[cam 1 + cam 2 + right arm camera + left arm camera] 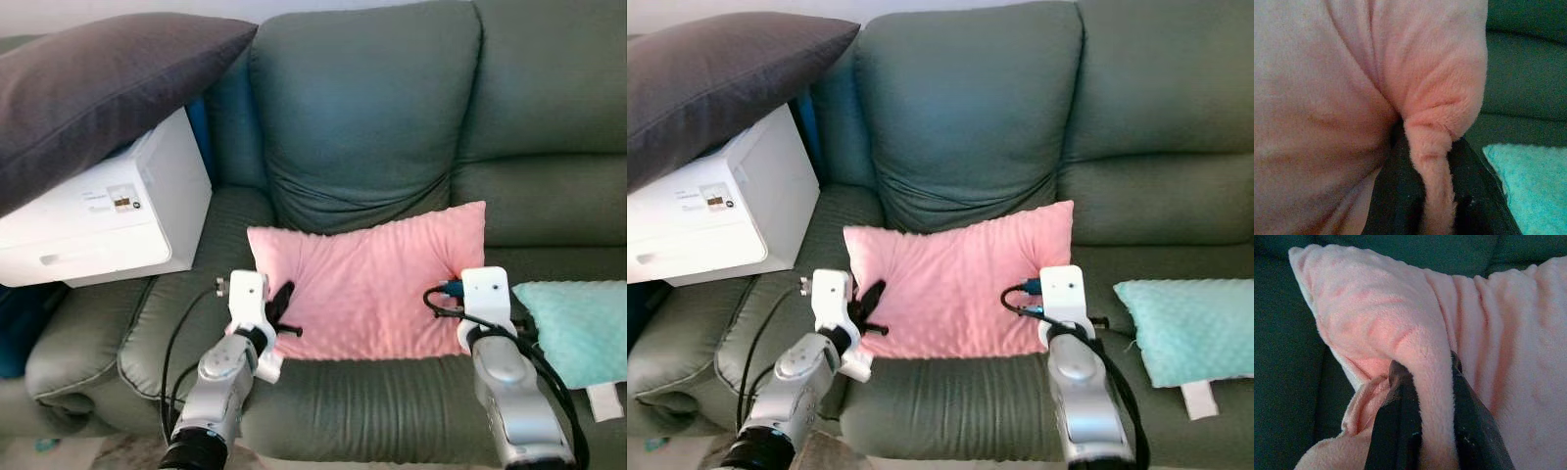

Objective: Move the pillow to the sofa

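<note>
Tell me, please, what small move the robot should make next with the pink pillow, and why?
Probably keep both pincers shut, carry the pillow forward and lower it onto the sofa. The pink pillow is still held up above the sofa seat in front of the backrest, and the left pincer and right pincer each pinch a fold of it.

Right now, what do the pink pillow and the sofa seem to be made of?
The pink pillow looks like soft plush fleece: a fuzzy nap shows, and it bunches into folds where the left gripper and right gripper pinch it. The sofa looks like smooth dark green leather or imitation leather, with a faint sheen and broad creases; which one is unclear.
</note>
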